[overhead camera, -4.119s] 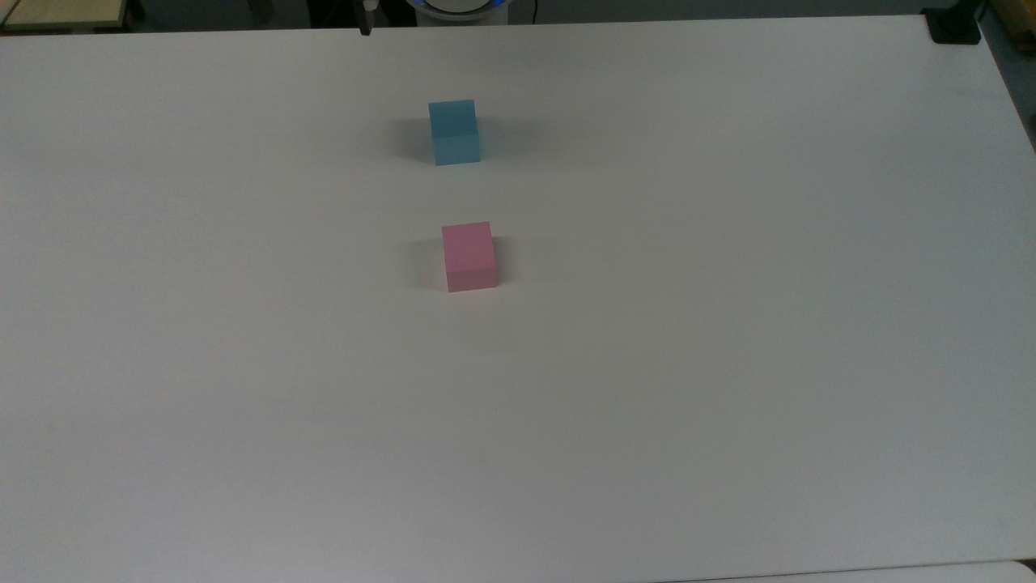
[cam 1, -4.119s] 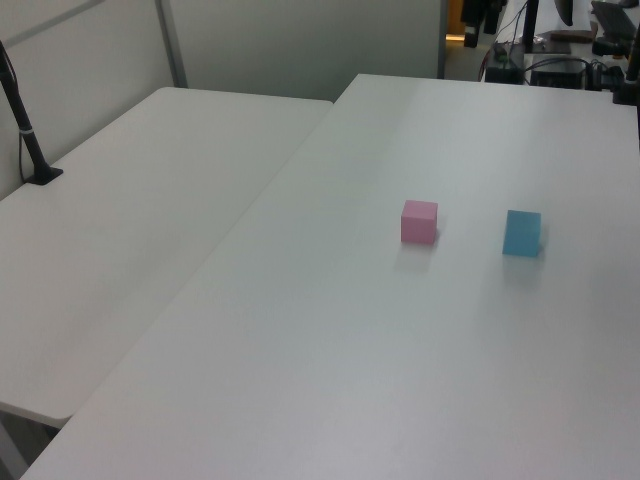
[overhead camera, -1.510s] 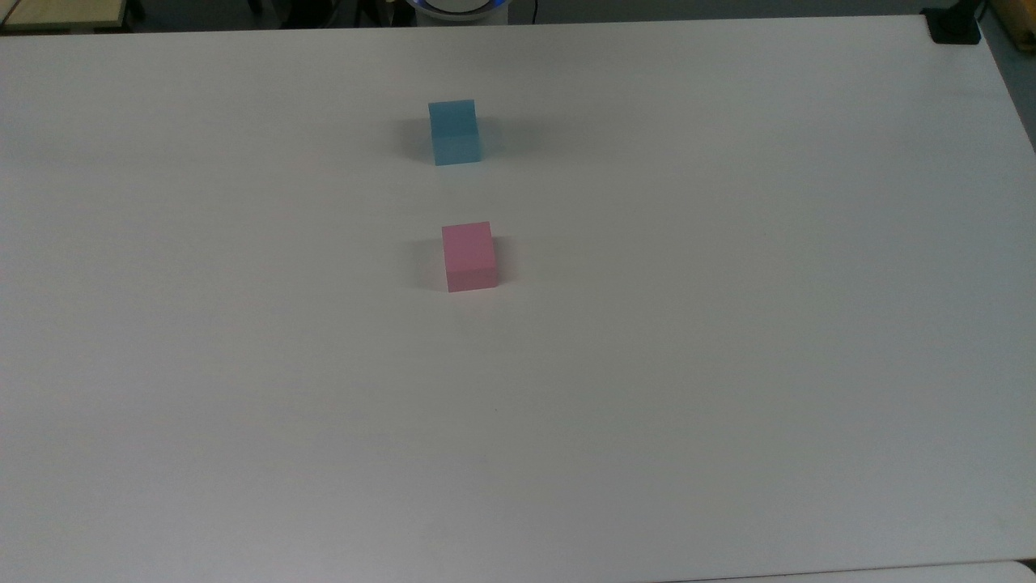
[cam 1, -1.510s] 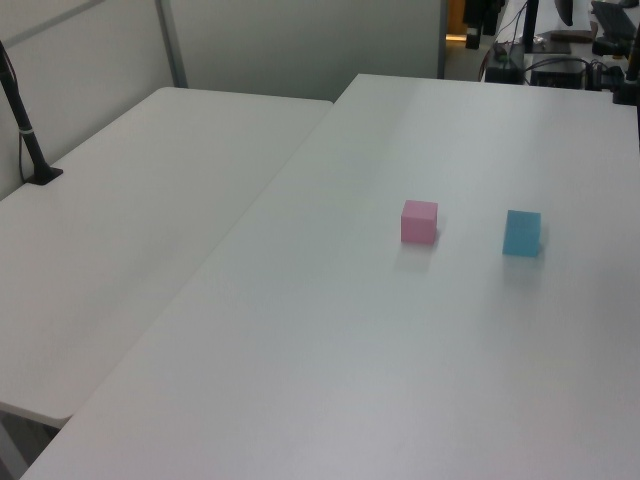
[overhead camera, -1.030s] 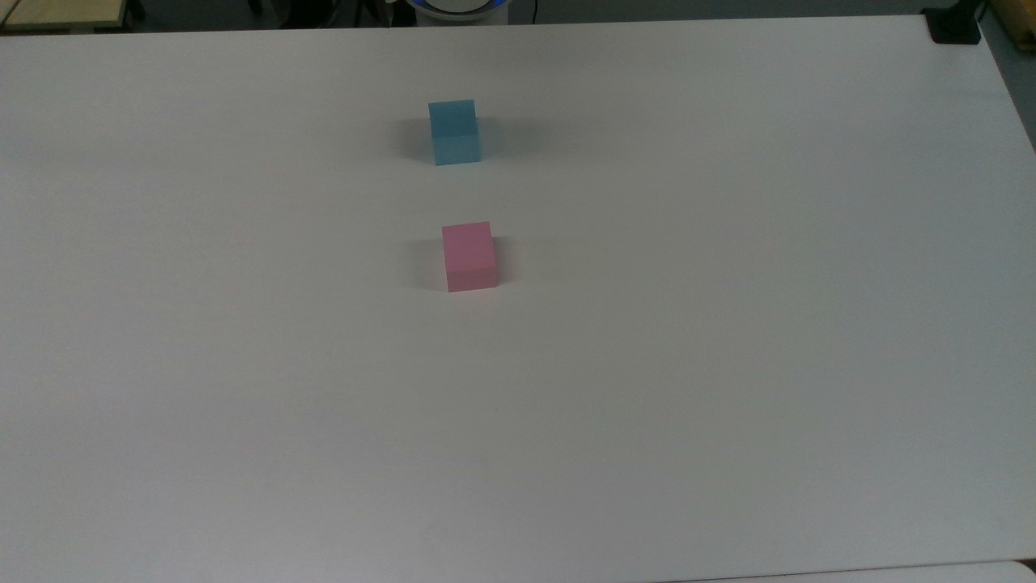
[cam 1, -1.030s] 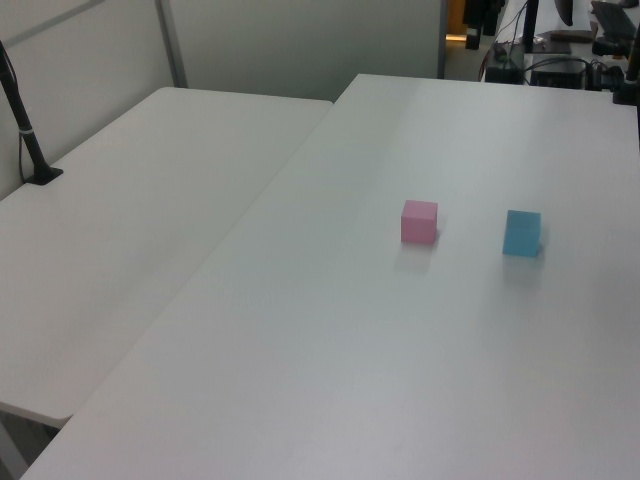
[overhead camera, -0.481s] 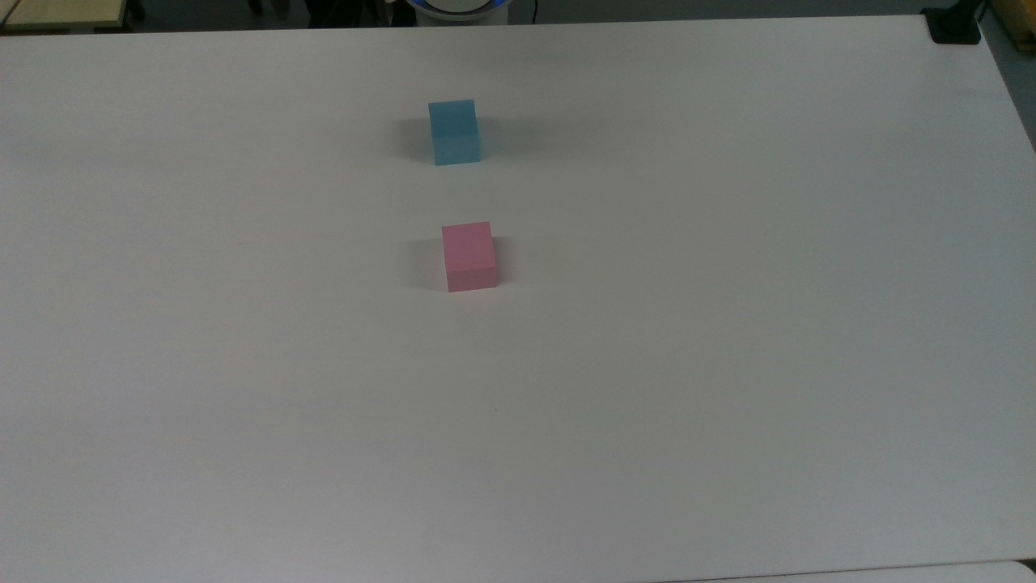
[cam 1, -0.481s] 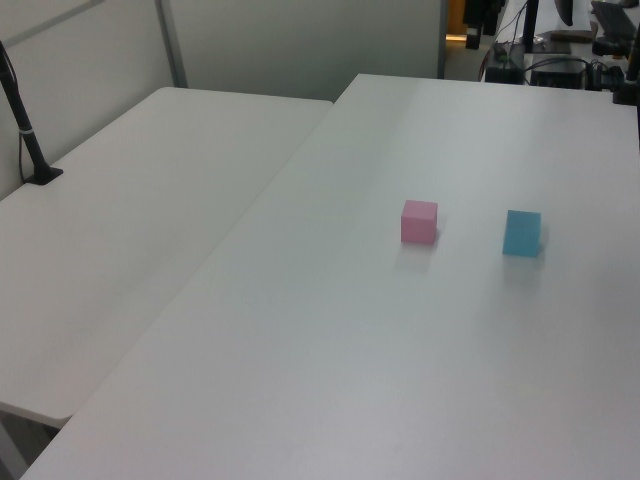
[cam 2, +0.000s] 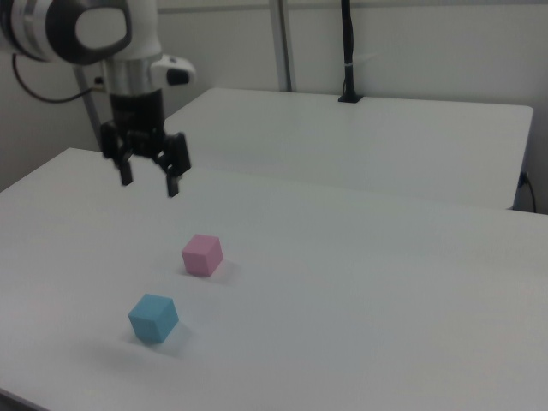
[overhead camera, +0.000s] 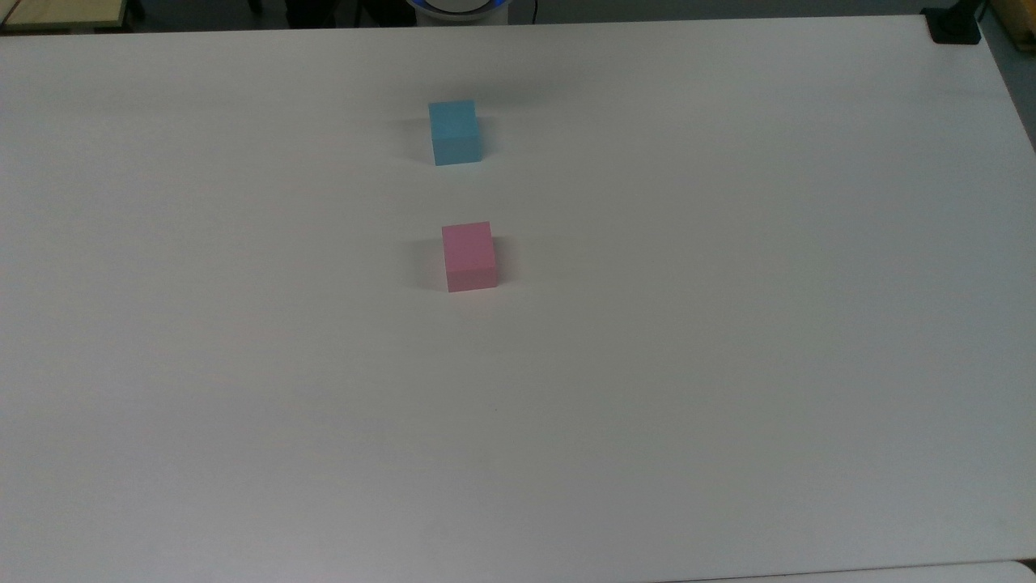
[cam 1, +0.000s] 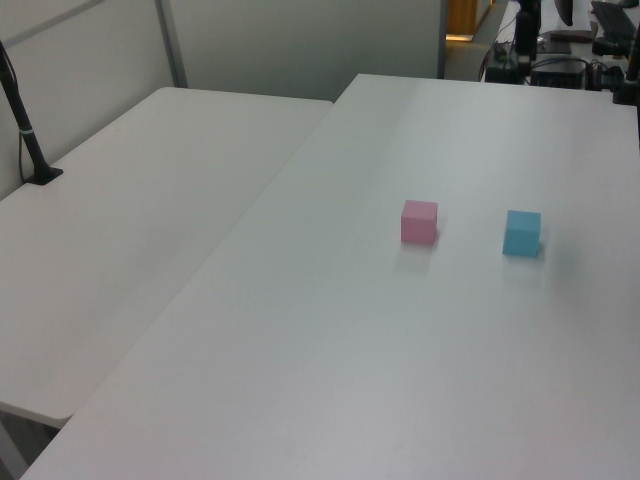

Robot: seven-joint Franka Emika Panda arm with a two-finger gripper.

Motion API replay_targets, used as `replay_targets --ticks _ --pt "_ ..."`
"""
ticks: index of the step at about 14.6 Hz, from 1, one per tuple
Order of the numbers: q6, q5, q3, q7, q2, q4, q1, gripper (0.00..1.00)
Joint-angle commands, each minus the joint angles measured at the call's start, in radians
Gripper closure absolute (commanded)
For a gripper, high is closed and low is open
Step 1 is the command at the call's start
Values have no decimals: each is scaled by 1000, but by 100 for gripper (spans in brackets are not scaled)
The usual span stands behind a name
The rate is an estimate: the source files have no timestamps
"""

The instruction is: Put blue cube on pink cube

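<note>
The light-blue cube [overhead camera: 455,133] rests on the white table near the far edge in the top view, also visible as the blue cube [cam 1: 522,233] and blue cube [cam 2: 154,318]. The pink cube [overhead camera: 469,256] sits a short way nearer the top view's bottom, apart from it; pink cube [cam 1: 419,222], pink cube [cam 2: 202,254]. In the right view my gripper [cam 2: 150,181] hangs open and empty, high above the table, up and to the left of both cubes.
The white table [overhead camera: 728,324] stretches wide around the cubes. A second white table [cam 1: 120,230] adjoins it at the left view's left, with a black pole [cam 1: 22,115] clamped on it. A black clamp [overhead camera: 953,26] sits at the top view's upper right corner.
Both cubes stay put. The shadow beside the blue cube has shifted, and a dark object at the top view's upper edge is gone.
</note>
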State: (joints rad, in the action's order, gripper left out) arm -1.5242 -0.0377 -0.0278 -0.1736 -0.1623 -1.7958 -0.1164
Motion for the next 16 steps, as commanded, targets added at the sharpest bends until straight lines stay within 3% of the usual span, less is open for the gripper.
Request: replay_targets --ticks 1,3,8,12,16 --pt "-109 1 -55 -23 -127 -229 -11 0" --pt "-172 1 -81 -23 -183 -325 -28 0" --pt "-282 -4 -90 -26 -204 -398 -66 0" --pt "-497 1 -99 -33 -256 -611 -57 2" --pt "-546 10 -104 -41 -235 -655 -63 3"
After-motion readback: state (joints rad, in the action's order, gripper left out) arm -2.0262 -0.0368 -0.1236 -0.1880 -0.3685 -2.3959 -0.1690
